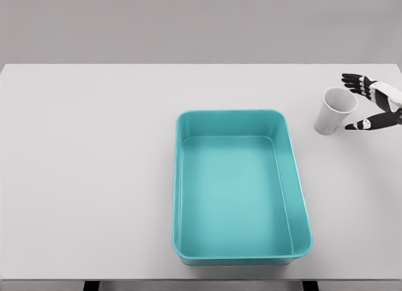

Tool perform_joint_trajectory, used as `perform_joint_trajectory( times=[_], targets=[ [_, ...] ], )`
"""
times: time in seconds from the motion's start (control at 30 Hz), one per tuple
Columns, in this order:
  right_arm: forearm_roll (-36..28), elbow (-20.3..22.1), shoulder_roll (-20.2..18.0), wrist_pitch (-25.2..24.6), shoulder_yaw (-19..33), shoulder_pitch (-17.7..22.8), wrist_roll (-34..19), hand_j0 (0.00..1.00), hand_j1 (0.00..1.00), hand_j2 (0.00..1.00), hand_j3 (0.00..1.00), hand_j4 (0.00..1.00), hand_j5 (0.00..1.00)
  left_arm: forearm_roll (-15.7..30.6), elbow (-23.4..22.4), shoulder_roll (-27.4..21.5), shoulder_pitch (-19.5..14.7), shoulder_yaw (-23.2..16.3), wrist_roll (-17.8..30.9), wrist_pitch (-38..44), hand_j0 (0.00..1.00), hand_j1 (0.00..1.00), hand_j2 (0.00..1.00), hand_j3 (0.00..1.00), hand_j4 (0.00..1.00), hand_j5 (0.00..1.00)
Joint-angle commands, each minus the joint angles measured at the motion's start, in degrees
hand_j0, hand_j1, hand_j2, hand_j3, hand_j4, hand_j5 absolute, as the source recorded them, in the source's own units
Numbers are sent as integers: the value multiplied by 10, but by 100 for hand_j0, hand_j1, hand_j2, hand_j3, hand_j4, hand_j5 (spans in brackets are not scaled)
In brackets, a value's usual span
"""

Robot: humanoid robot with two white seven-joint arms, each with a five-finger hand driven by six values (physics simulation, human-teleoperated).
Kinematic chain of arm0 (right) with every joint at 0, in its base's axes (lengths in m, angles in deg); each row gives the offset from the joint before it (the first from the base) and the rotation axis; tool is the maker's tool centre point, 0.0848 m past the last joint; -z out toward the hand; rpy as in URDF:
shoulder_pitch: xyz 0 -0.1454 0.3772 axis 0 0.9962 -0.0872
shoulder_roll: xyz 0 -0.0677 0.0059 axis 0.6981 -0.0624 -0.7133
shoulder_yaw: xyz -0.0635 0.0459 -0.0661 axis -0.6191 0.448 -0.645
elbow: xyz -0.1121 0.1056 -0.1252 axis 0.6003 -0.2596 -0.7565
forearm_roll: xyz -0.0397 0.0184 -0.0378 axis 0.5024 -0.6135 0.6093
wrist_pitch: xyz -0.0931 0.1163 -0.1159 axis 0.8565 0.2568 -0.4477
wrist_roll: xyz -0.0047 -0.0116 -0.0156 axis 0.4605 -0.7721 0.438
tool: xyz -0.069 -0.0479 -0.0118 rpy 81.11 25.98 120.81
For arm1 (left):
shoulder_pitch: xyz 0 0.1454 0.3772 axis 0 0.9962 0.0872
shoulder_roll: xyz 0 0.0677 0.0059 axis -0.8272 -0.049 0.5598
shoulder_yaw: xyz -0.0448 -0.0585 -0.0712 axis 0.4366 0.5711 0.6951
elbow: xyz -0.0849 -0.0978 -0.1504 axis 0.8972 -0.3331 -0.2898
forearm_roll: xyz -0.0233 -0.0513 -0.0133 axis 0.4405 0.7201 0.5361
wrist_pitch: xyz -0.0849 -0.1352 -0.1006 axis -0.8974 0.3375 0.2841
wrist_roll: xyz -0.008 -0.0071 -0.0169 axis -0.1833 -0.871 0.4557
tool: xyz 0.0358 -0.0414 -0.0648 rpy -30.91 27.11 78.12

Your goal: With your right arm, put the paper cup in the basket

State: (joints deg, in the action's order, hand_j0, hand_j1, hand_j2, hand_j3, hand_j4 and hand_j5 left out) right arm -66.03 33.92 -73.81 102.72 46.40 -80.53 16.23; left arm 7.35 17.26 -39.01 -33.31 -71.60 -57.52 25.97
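A white paper cup (334,110) stands on the table at the far right, tilted slightly with its mouth toward the upper right. My right hand (361,102) reaches in from the right edge just beside the cup, fingers spread above and thumb below the rim, holding nothing. A teal rectangular basket (180,178) lies in the middle of the table, left of the cup, with nothing inside it. The left arm is out of view.
The white table (88,178) stretches wide to the left of the basket. Its front edge runs along the bottom of the picture, and the cup stands close to the right edge.
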Motion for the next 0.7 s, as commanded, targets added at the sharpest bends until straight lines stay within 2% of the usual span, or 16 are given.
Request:
perform_joint_trajectory(
  times=[0.0, 0.1, 0.27, 0.4, 0.67],
  targets=[
    [-4, 9, -1, -1, 1, 0, 0, 100, 100, 100, 100, 100, 100, 0, 0, 0, 0, 0, 0, 0, 100, 100, 100, 100, 100, 100],
    [-4, 10, -1, -15, 1, 0, 0, 100, 100, 100, 100, 100, 100, -1, 0, 0, 0, 0, 0, 0, 100, 100, 100, 100, 100, 100],
    [-4, 13, -3, -15, 1, 0, 0, 100, 100, 100, 100, 100, 100, 0, 0, 0, 0, 0, 0, 0, 100, 100, 100, 100, 100, 100],
    [-5, 31, -1, -15, 1, 3, 0, 100, 100, 100, 100, 100, 100, -1, 0, 0, 0, 0, 0, 0, 100, 100, 100, 100, 100, 100],
    [-5, 32, -1, -15, 1, 4, 0, 100, 100, 100, 100, 100, 100, 0, 0, 0, 0, 0, 0, 0, 100, 100, 100, 100, 100, 100]
  ],
)
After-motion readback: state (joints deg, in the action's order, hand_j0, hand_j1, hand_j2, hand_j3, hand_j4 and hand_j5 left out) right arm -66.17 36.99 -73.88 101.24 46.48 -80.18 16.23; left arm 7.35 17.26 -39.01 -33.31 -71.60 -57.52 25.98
